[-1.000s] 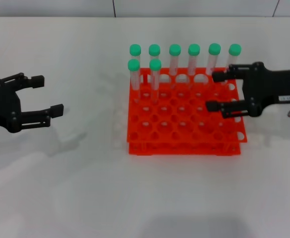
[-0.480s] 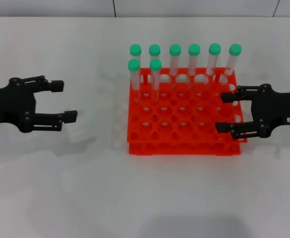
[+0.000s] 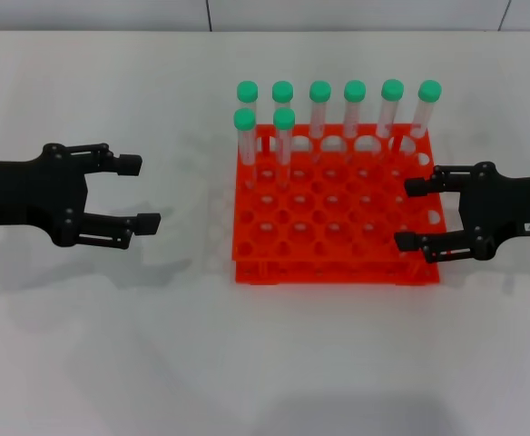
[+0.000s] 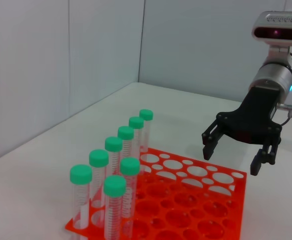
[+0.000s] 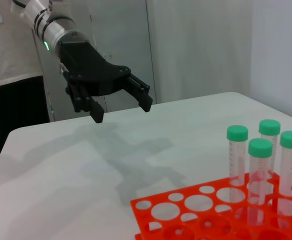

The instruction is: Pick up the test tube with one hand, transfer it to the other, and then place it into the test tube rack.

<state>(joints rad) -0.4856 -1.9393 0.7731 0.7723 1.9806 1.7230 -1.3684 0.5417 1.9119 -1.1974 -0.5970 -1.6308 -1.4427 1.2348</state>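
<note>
The orange-red test tube rack [image 3: 338, 271] stands in the middle of the white table. Several green-capped test tubes [image 3: 283, 136] stand upright in its two far rows; neither hand holds a tube. My left gripper [image 3: 141, 193], unlabelled, hovers open to the left of the rack with a gap between them. My right gripper [image 3: 408, 215], with the white label, is open at the rack's right edge, its fingertips overlapping that edge. The left wrist view shows the right gripper [image 4: 233, 159] above the rack [image 4: 240, 200]. The right wrist view shows the left gripper [image 5: 121, 110] open, beyond the tubes [image 5: 260, 165].
Most holes of the rack hold nothing. A grey wall runs behind the table's far edge. The white tabletop lies bare to the left, right and front of the rack.
My left gripper has moved right, toward the rack. My right gripper has drawn back from the rack's far right corner toward its near right edge. Both stay open.
</note>
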